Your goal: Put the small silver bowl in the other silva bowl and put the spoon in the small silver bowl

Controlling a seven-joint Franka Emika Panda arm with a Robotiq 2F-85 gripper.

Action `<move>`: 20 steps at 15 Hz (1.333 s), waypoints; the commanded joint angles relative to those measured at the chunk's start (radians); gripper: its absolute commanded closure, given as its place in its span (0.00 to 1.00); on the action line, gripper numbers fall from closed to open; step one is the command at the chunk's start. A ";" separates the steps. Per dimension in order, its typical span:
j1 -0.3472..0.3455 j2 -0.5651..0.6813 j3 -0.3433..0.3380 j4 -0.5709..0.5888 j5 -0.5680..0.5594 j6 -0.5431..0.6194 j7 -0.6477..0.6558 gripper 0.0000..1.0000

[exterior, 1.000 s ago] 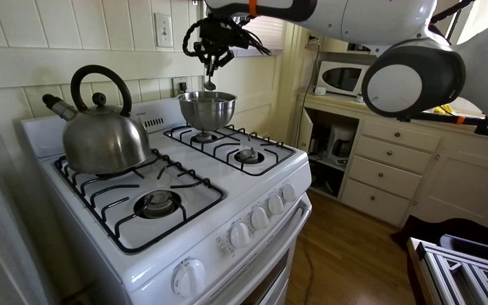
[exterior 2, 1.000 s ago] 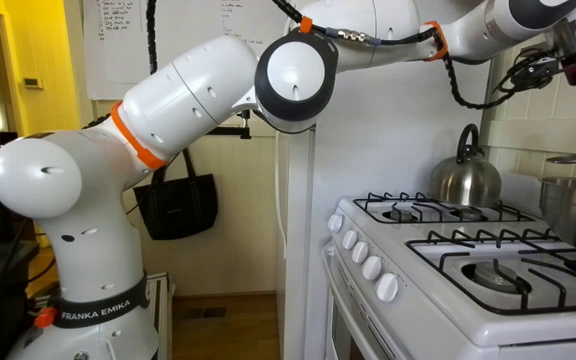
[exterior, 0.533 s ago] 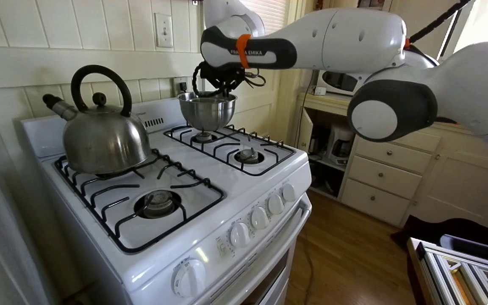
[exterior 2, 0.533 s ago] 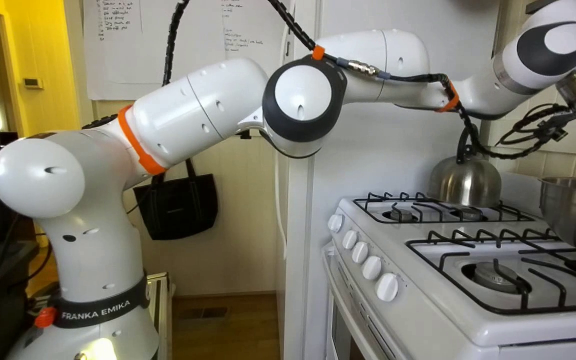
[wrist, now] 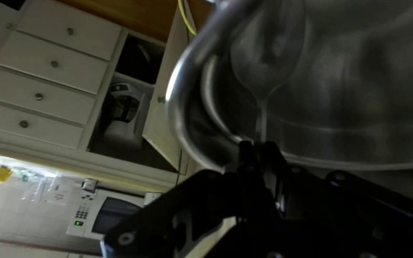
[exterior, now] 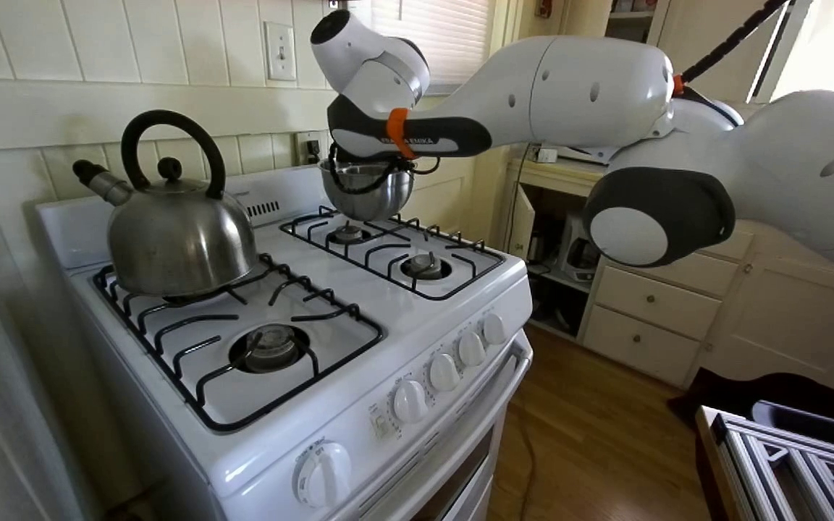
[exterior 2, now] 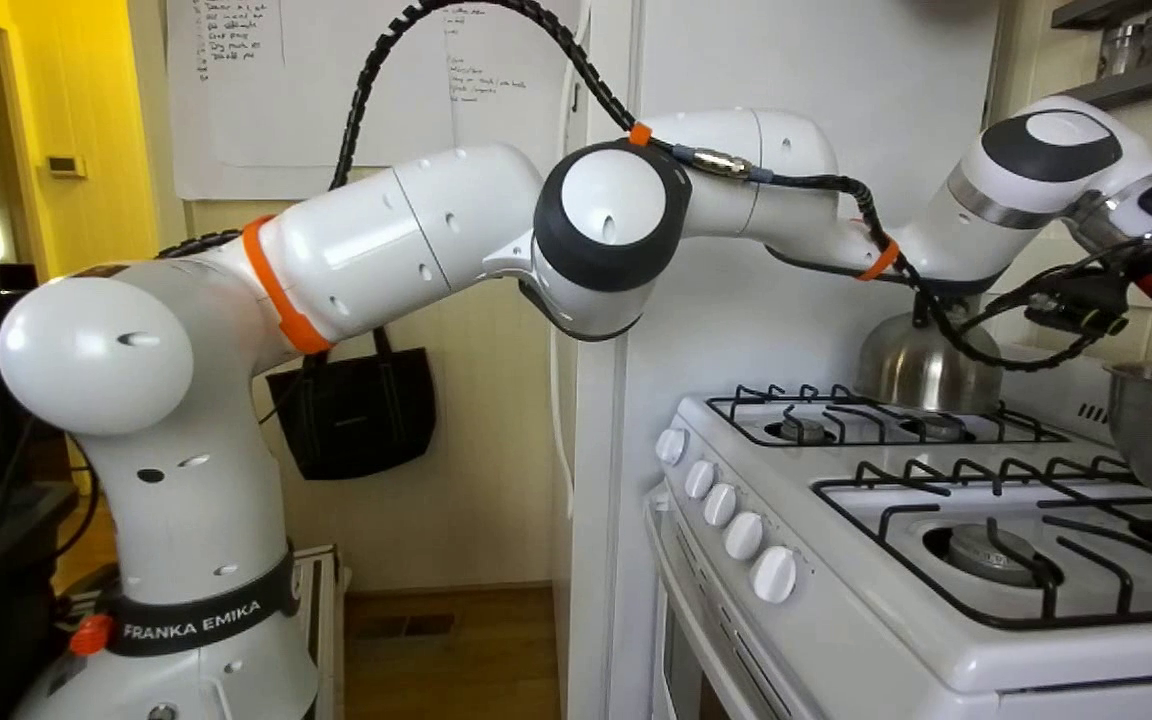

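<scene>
Inside the larger bowl (wrist: 176,111) sits the small silver bowl (wrist: 346,89); the tool (wrist: 258,147) pinches the spoon (wrist: 266,62) by its handle.

The white arm (exterior 2: 603,198) stretches out in a bend, its pincer (wrist: 259,146) clamped nearly together.

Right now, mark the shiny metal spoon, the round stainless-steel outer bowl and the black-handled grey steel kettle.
Shiny metal spoon (wrist: 266,59): wrist view, on its head.
Round stainless-steel outer bowl (exterior: 379,203): an exterior view, on its outside wall.
Black-handled grey steel kettle (exterior: 180,242): an exterior view, on its body.
</scene>
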 commanded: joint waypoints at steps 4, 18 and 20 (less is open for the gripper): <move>0.054 -0.016 -0.017 0.003 -0.080 -0.118 0.034 0.35; 0.129 -0.190 0.180 0.031 0.028 -0.034 -0.276 0.00; 0.131 -0.202 0.218 0.034 0.064 -0.018 -0.350 0.00</move>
